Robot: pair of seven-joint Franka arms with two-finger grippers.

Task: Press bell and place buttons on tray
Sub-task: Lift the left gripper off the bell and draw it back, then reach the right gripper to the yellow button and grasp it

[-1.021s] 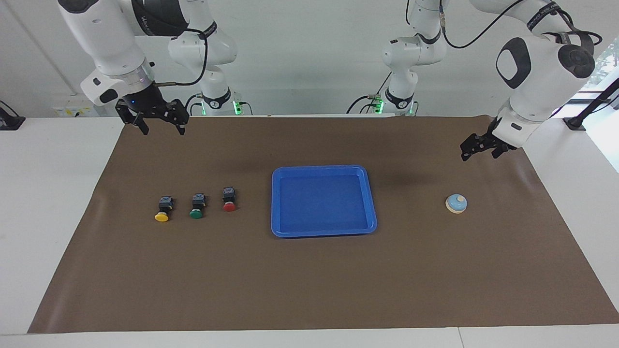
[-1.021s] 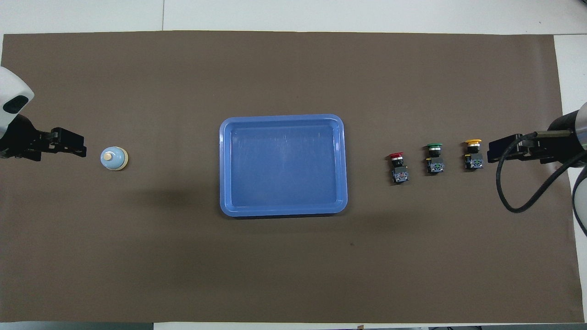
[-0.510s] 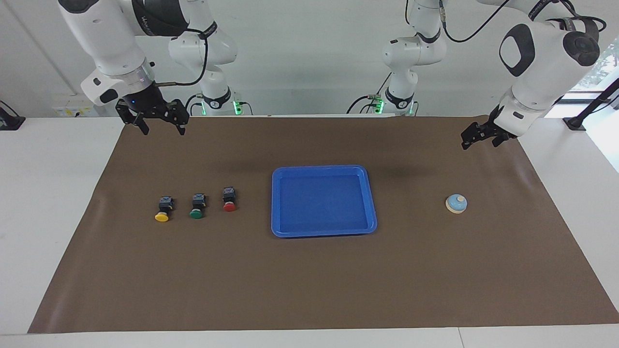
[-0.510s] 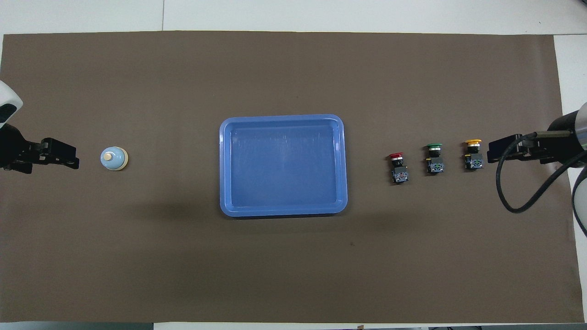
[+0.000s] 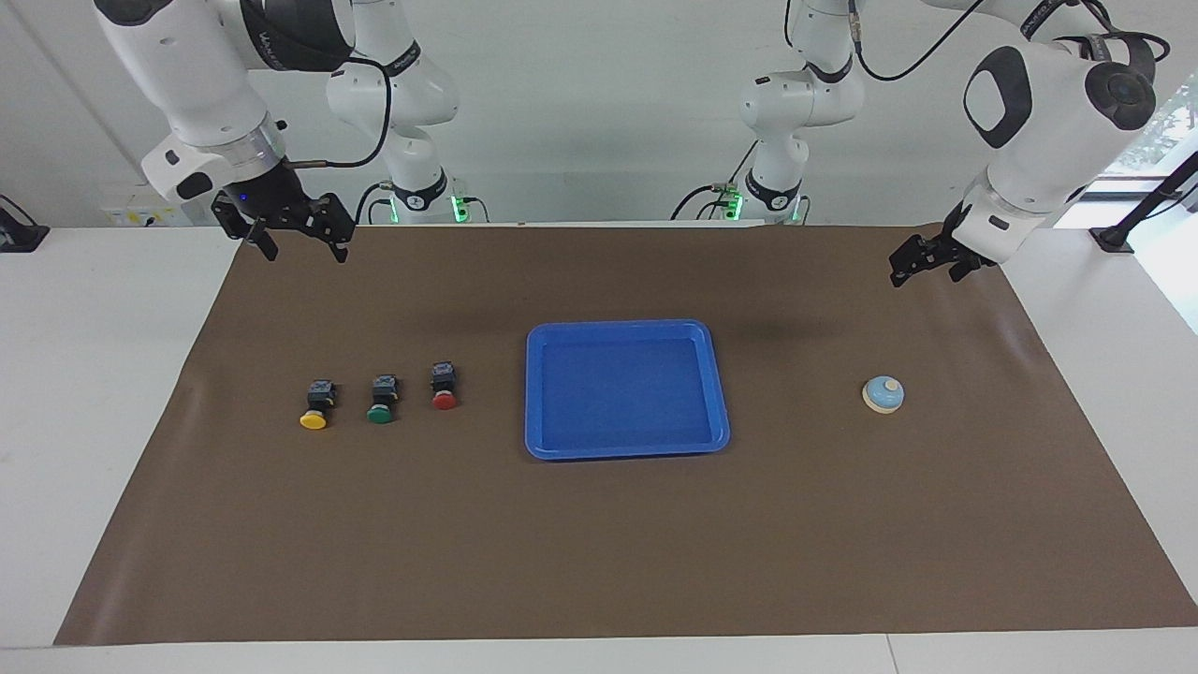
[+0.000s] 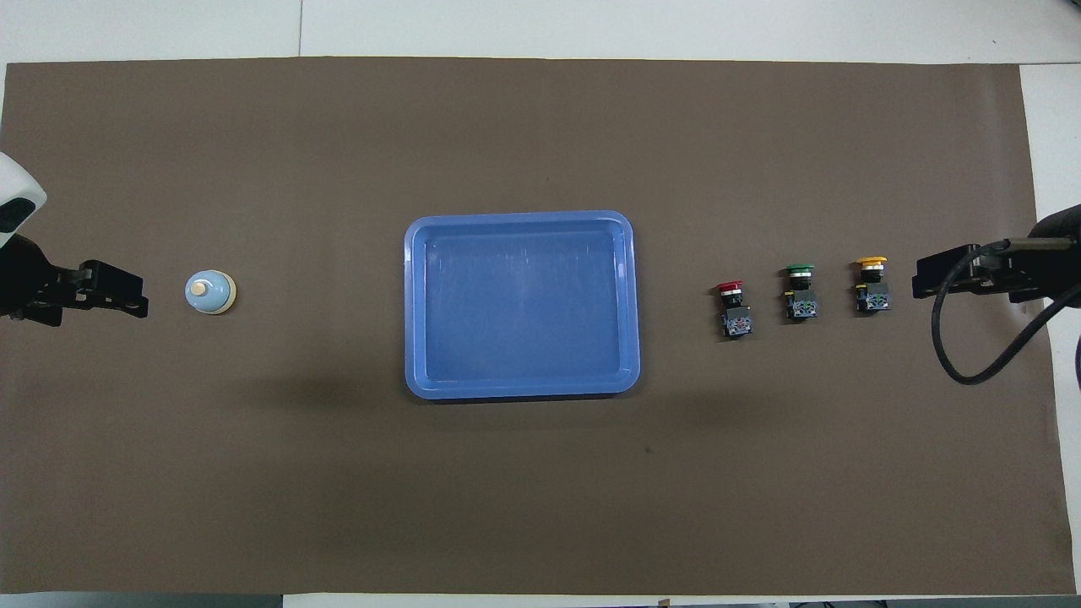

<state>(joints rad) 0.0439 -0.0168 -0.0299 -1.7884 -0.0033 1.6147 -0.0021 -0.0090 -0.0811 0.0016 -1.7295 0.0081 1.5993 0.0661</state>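
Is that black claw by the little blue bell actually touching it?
Apart. In the facing view the left gripper hangs in the air, open, well above the bell, with bare brown mat between them.

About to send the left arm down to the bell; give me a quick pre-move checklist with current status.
1. Left gripper open and holding nothing: ok.
2. Bell upright on the mat, nothing on or against it: ok.
3. Left gripper directly over the bell: not ok, it hangs up in the air, off to one side.
4. Tray holds nothing: ok.
5. Yellow button, green button and red button in a row on the mat, untouched: ok.
6. Right gripper open, raised, waiting: ok.
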